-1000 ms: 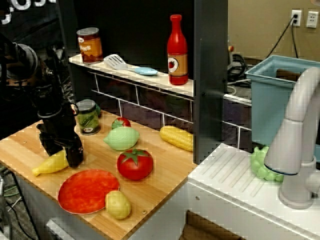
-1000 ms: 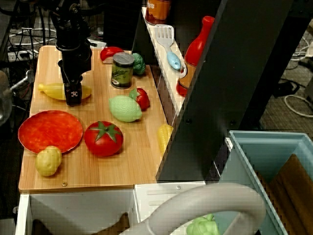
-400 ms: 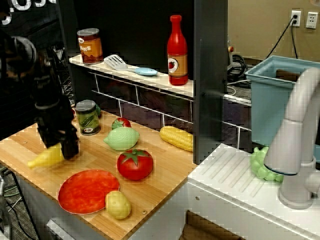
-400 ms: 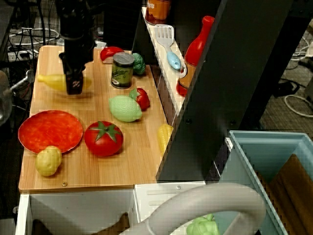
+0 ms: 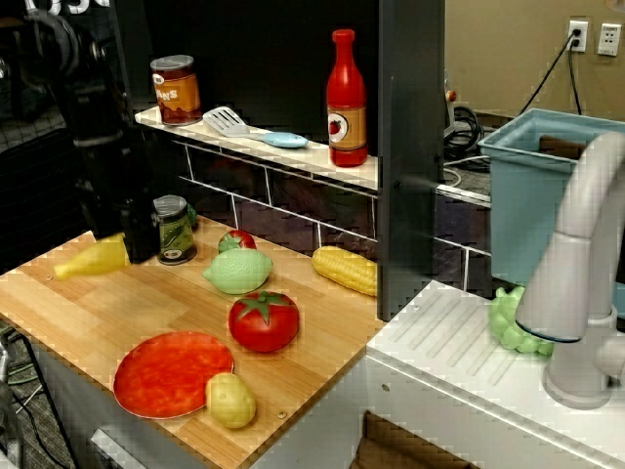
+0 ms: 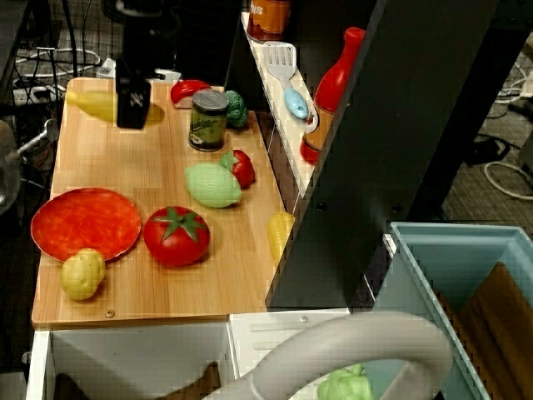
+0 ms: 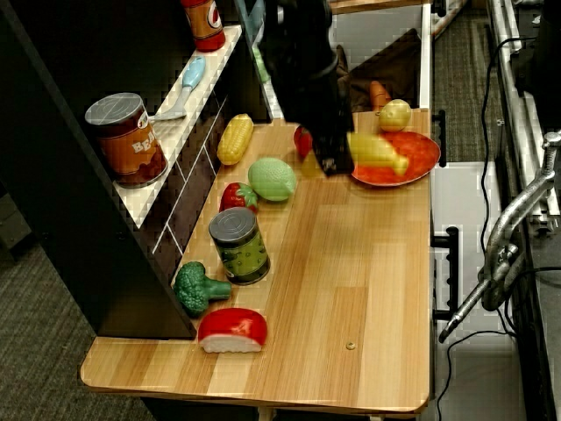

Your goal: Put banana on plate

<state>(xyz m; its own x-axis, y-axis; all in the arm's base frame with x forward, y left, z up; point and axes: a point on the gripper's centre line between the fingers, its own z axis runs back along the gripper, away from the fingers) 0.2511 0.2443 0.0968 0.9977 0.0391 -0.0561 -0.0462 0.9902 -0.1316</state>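
A smooth yellow banana [image 5: 91,260] hangs in the air over the back left part of the wooden board, with my gripper [image 5: 138,244] shut on its thick end. The overhead view puts the gripper [image 6: 133,108] and banana [image 6: 93,103] near the board's far edge. The red-orange plate [image 5: 166,376] lies flat at the front left of the board, with nothing on it, well apart from the gripper. In the side view the banana [image 7: 377,151] overlaps the plate [image 7: 425,153] only by line of sight.
Around the plate sit a potato [image 5: 230,399] touching its rim and a red tomato [image 5: 263,320]. Further back are a green lemon [image 5: 237,271], a corn cob [image 5: 344,269] and a green can [image 5: 173,229]. The shelf holds a ketchup bottle [image 5: 347,98].
My gripper has risen with the banana, lifting it off the board and carrying it back toward the board's far left edge. The plate and other toys have not moved.
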